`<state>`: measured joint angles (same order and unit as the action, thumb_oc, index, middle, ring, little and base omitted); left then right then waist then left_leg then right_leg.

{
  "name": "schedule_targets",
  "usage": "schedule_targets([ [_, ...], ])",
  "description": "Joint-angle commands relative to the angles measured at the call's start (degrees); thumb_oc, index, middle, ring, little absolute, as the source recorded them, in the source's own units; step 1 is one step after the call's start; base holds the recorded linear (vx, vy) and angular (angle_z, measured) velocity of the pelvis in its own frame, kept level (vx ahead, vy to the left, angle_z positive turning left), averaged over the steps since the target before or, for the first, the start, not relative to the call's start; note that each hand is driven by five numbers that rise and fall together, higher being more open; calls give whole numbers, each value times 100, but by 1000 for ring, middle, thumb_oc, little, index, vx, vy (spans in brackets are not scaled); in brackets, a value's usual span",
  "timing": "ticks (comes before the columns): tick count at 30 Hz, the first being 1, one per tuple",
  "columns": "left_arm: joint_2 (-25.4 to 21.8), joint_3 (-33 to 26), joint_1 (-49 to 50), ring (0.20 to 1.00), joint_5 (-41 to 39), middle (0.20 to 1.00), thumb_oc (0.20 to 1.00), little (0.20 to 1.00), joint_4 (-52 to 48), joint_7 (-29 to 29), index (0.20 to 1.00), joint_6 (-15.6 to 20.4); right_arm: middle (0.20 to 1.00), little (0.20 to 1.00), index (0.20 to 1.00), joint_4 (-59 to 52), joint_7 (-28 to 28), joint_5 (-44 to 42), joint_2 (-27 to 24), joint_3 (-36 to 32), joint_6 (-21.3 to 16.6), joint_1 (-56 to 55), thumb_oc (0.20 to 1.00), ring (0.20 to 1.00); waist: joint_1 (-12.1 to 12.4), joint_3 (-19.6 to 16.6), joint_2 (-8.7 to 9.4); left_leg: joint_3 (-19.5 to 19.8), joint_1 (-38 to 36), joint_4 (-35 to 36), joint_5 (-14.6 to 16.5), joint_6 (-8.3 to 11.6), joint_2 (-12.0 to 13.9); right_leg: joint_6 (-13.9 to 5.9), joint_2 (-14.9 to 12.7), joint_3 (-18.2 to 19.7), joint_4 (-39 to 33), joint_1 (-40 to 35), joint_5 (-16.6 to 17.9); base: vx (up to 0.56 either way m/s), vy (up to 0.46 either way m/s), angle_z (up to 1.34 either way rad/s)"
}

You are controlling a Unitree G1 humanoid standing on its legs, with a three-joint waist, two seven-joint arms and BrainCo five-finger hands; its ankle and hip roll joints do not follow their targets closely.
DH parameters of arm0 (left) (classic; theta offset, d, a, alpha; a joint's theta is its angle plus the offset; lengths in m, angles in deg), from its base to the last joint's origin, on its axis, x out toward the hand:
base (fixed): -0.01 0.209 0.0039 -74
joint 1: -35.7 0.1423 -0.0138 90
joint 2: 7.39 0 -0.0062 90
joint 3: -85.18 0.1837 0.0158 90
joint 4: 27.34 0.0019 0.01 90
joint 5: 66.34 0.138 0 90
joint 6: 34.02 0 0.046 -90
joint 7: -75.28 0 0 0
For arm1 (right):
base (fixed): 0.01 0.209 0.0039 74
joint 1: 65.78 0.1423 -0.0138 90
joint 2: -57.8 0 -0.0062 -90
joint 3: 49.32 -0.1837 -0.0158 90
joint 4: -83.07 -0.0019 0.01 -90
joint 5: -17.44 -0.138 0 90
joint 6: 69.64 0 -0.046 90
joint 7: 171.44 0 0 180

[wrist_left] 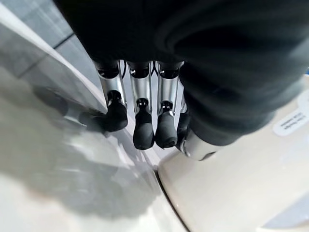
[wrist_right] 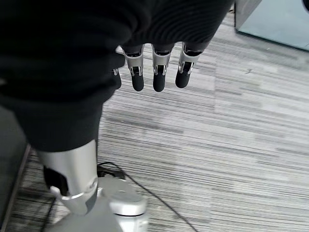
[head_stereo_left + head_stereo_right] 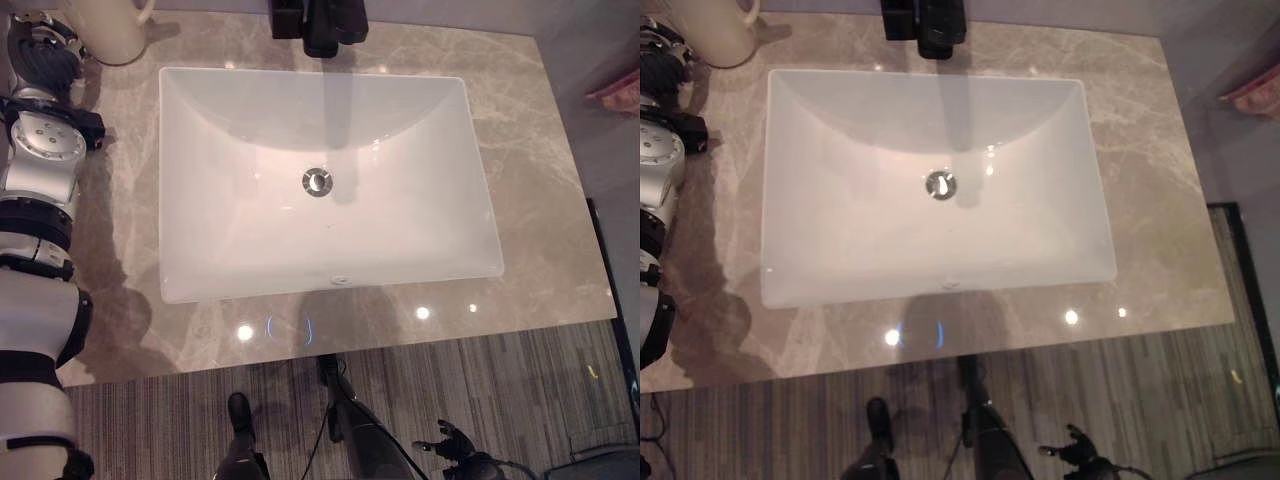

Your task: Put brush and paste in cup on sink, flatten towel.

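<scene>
Gleaming rectangular white sink (image 3: 250,250) sits in veined marble counter (image 3: 540,180).

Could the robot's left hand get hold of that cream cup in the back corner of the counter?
Probably yes. The left hand is held right beside the cup, fingers curled, nothing between them.

Cream cup (image 3: 108,30) stands upright at the white sink's (image 3: 200,280) far-left corner.

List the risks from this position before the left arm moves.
1. The left hand is held with curled fingers right beside the cream cup at the counter's back corner; a careless sweep might knock it over.
2. The cup stands near the white sink, so it could tip toward the basin.
3. The right hand hangs over the carpet, too far to help.
</scene>
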<state>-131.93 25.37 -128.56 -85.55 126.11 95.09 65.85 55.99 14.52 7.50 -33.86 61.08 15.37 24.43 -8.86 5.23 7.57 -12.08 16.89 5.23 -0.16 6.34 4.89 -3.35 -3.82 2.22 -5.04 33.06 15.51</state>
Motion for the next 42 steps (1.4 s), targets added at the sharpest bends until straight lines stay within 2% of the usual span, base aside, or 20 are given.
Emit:
schedule_targets([
  [1,164,136,-262,200,190,200,200,200,85,3,200,191,1000,1000,1000,-70,-5,21,-428,157,-51,8,1000,1000,-112,148,-183,539,409,-23,-463,96,318,-708,-296,120,4,-498,-354,0,-45,-6],
  [21,423,269,-323,200,246,200,200,200,-117,-59,200,283,1000,1000,1000,172,17,114,-509,81,-45,-206,1000,1000,-288,62,-142,302,330,-23,-482,176,498,-633,-86,266,4,-410,-335,-2,-42,-7],
  [26,543,406,-607,200,438,200,200,200,270,-44,200,85,1000,1000,1000,77,31,147,-543,147,-66,-193,1000,1000,-304,26,-84,305,344,-23,-509,182,549,-620,-24,244,4,-407,-326,-16,-41,0],
  [35,672,139,-354,200,940,200,200,200,471,289,200,-140,1000,1000,1000,379,76,209,-456,148,-22,-200,1000,1000,-175,-17,-35,369,171,-23,-505,205,602,-592,-13,106,4,-648,-411,14,-49,-2],
  [36,574,-85,142,200,1109,200,200,200,94,403,200,-122,1000,1000,1000,606,85,311,-374,80,39,-195,1000,1000,-34,-79,-28,440,5,-23,-458,191,580,-586,-50,7,4,-879,-472,41,-47,-2],
  [37,570,-89,146,200,1111,200,200,200,89,404,200,-125,1000,1000,1000,607,85,311,-374,82,39,-192,1000,1000,-43,-91,-23,444,28,-23,-478,190,571,-586,-58,7,4,-858,-459,91,-39,2],
  [38,254,-856,1399,200,1000,200,200,200,-1430,549,200,83,1000,1000,1000,783,75,458,-227,-70,136,-181,1000,1000,243,-105,-48,537,-219,-23,-388,163,516,-583,-128,-162,4,-1190,-570,34,6,7],
  [39,248,-887,1435,200,1009,200,200,200,-1457,552,200,72,1000,1000,1000,783,75,458,-237,-59,135,-181,1000,1000,225,-119,-52,541,-200,-23,-408,162,508,-583,-136,-162,4,-1174,-557,61,9,7],
  [40,112,-1210,2013,200,990,200,200,200,-2092,564,200,149,1000,1000,1000,848,57,513,-172,-97,168,-200,1000,1000,312,-144,-56,562,-286,-23,-374,146,495,-579,-156,-219,4,-1275,-587,0,0,0],
  [41,60,-1487,2478,225,975,225,225,225,-2537,565,225,239,1000,1000,1000,887,41,572,-103,-151,194,-193,1000,1000,394,-165,-30,572,-328,-23,-356,134,478,-573,-165,-247,4,-1336,-610,40,87,16],
  [42,41,-2705,4200,940,918,940,940,940,-3931,535,940,391,1000,1000,1000,1010,8,735,-6,-270,255,-138,1000,1000,628,-182,-37,600,-560,-23,-260,101,444,-574,-191,-328,4,-1597,-695,10,84,20],
])
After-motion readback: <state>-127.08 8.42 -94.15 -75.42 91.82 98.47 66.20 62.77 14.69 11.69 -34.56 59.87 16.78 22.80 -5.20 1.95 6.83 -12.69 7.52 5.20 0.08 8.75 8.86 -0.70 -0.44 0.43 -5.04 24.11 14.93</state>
